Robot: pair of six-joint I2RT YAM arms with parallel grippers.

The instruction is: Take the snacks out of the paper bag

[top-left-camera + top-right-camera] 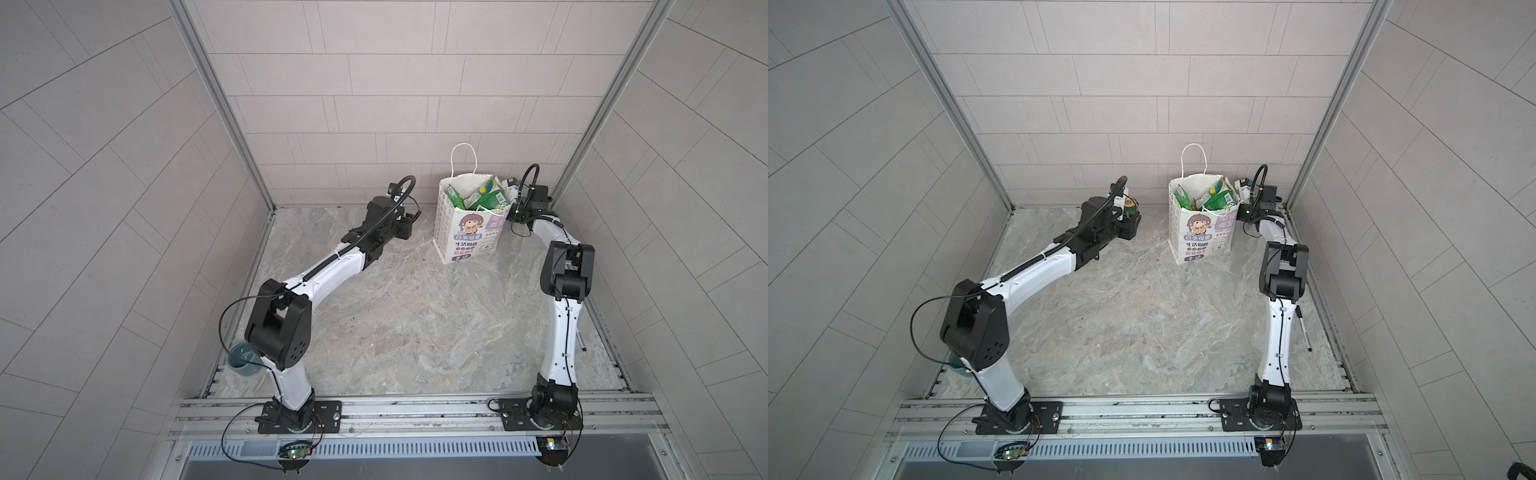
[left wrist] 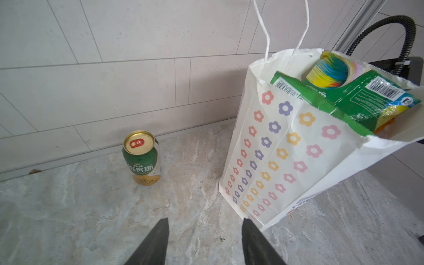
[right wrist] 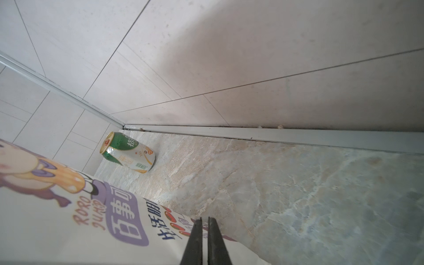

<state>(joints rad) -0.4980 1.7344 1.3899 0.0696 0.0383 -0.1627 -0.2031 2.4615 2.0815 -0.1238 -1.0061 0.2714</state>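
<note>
1. your left gripper [image 1: 408, 224] sits left of centre in both top views; the paper bag [image 1: 469, 232] stands upright to its right, with snacks [image 1: 492, 201] poking up from its mouth.
2. left wrist view: its jaws are parted and empty, and the bag is just beside them.
3. right wrist view: your right gripper [image 3: 205, 221] is closed, right by the bag and the nearer of the two; you can't tell whether it pinches paper.

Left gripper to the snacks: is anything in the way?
Yes. The flowered side wall of the paper bag stands between the open left gripper and the snacks, which poke out of its open top. Nothing visible covers them from above. The drink can stands off to one side, clear of that path.
</note>
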